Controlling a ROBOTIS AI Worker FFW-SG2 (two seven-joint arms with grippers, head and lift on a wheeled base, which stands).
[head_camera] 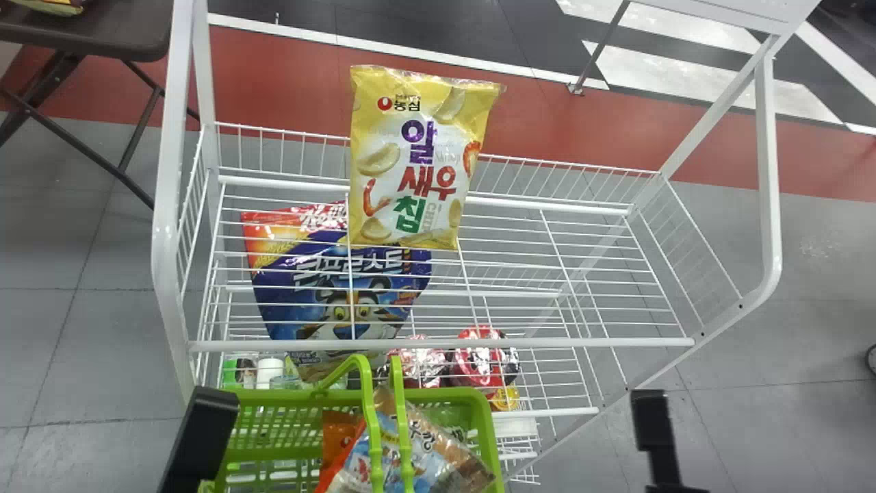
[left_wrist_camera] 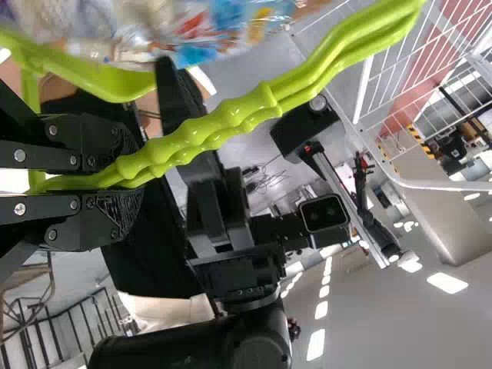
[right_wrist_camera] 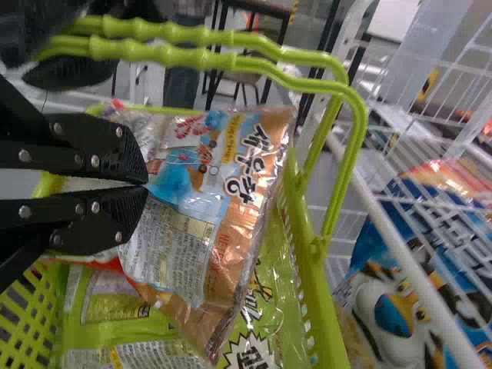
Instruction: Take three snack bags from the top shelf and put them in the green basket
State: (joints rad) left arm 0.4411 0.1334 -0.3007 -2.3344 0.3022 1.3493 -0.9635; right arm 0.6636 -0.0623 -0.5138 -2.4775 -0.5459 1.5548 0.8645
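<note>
Got the brown-and-blue snack bag (head_camera: 441, 455) pinched in right gripper (head_camera: 655, 435), tilted, at the mouth of the green basket (head_camera: 491, 438), just over green packs (right_wrist_camera: 265, 307) inside. Can see right fingertips clenched on its edge, beside the handles (head_camera: 375, 438). Got those same handles clamped in left gripper (head_camera: 200, 438), near the rack's front side. Can also see a yellow snack bag (head_camera: 426, 157) upright on the top shelf (head_camera: 582, 342), toward the far rail, left of center. Through the wire, see a blue cereal bag (head_camera: 335, 294) lower down, left side, plus red-wrapped packs (head_camera: 482, 356) to its right. Note a dark table (head_camera: 116, 31) too, well apart, beyond the rack's left end.
</note>
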